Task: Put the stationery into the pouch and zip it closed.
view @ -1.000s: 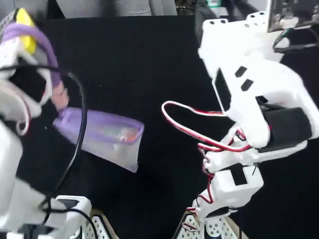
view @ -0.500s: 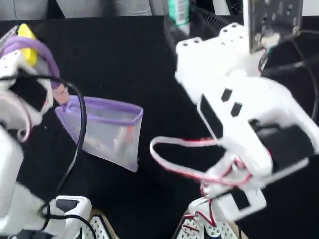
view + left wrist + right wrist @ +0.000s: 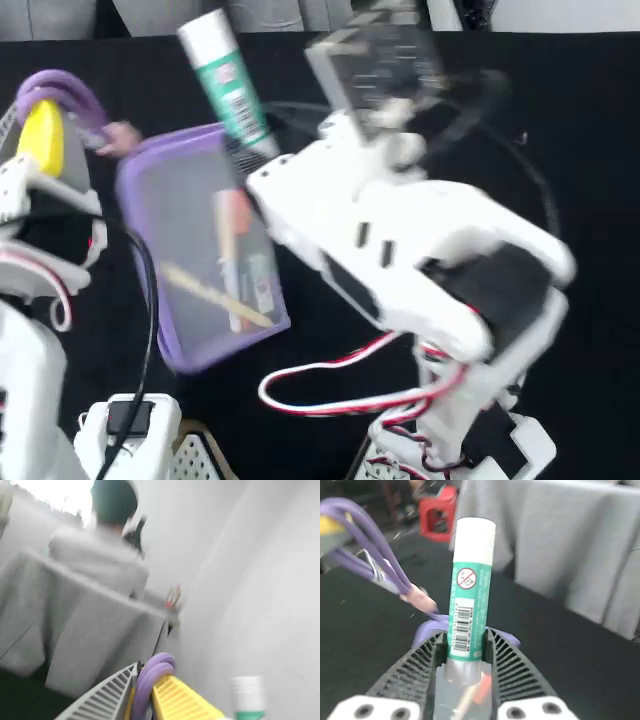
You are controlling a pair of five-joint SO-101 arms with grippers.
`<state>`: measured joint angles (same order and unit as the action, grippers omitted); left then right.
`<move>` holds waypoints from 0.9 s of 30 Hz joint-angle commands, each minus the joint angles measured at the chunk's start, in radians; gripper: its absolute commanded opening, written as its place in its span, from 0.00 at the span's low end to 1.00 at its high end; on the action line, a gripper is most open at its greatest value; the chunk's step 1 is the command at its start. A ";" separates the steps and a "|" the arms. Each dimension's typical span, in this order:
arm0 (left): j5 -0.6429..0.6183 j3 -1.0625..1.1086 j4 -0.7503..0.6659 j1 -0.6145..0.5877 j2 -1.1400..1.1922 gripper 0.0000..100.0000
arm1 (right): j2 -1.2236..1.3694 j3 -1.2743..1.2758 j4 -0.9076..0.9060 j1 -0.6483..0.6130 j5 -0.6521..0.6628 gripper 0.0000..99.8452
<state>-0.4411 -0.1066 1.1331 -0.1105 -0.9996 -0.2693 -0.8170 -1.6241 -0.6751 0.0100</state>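
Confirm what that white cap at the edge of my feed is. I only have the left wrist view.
Observer: It's a glue stick, clamped in the right pincer.
Operator: Where's the pouch relative to it?
Observer: In the high view, the glue stick's lower end is at the top edge of the pouch. I can't tell if the tip is inside.
Operator: Anything in the pouch?
Observer: Yes, pens and a pencil show through its clear side.

We see a black desk (image 3: 580, 130) with a matte top. Two white arm bases (image 3: 125, 440) stand at its near edge. We cannot tell whether the purple pouch (image 3: 190, 300) touches the top or hangs just above it.
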 commanded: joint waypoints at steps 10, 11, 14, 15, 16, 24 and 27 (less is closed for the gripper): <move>0.123 0.826 -0.738 0.309 -0.690 0.03 | -0.591 0.871 0.680 0.002 0.008 0.01; 0.164 0.839 -0.772 0.352 -0.664 0.03 | -0.653 0.944 0.749 0.006 0.009 0.01; 0.242 0.834 -0.838 0.415 -0.522 0.03 | -0.816 1.132 0.914 0.069 0.009 0.01; 0.245 0.816 -0.852 0.417 -0.463 0.03 | -0.860 1.179 0.956 0.092 0.009 0.01; 0.239 0.788 -0.861 0.417 -0.404 0.03 | -0.898 1.222 0.994 0.118 0.009 0.01; 0.170 0.374 -0.859 0.437 0.051 0.03 | -0.981 1.287 1.062 0.245 0.002 0.01; 0.172 0.180 -0.858 0.518 0.178 0.03 | -0.984 1.280 1.065 0.316 0.002 0.01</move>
<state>-0.2570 0.3598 0.2908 0.3207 -0.9782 -1.2482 0.4657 -0.5869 -0.4465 0.0069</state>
